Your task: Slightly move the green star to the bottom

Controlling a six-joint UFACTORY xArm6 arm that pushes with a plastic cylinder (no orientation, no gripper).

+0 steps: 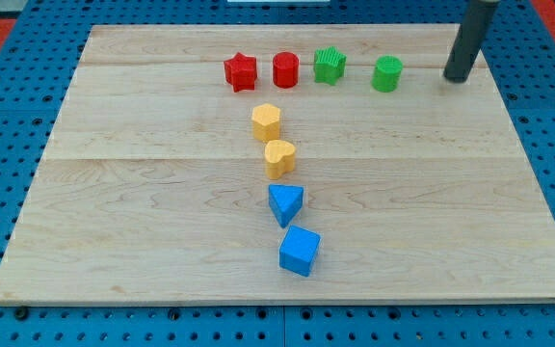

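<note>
— Where's the green star [330, 66] sitting right now?

— Up near the view's top, third in a row of four. Going from the view's left: a red star [241, 71], a red cylinder [285, 69], then the green star, then a green cylinder [387, 73]. The star is just beside the red cylinder, with a slightly wider gap to the green cylinder.

— And the rod?

— My tip [457, 78] is down on the wooden board [143, 212] at the view's top right, to the right of the green cylinder and apart from it. It touches no block. It's only a plain dark rod, no jaws to open or close, so it grips nothing. The green star is well to its left, with the green cylinder between them.

— Anything else on the board?

— A column running down the middle toward the view's bottom: a yellow hexagon-like block [267, 122], just below it a yellow block [279, 157] whose shape I can't quite make out, then a blue triangle [285, 204], then a blue cube [300, 251]. Each sits close to the next. The column begins below the red cylinder, clear of the top row.
</note>
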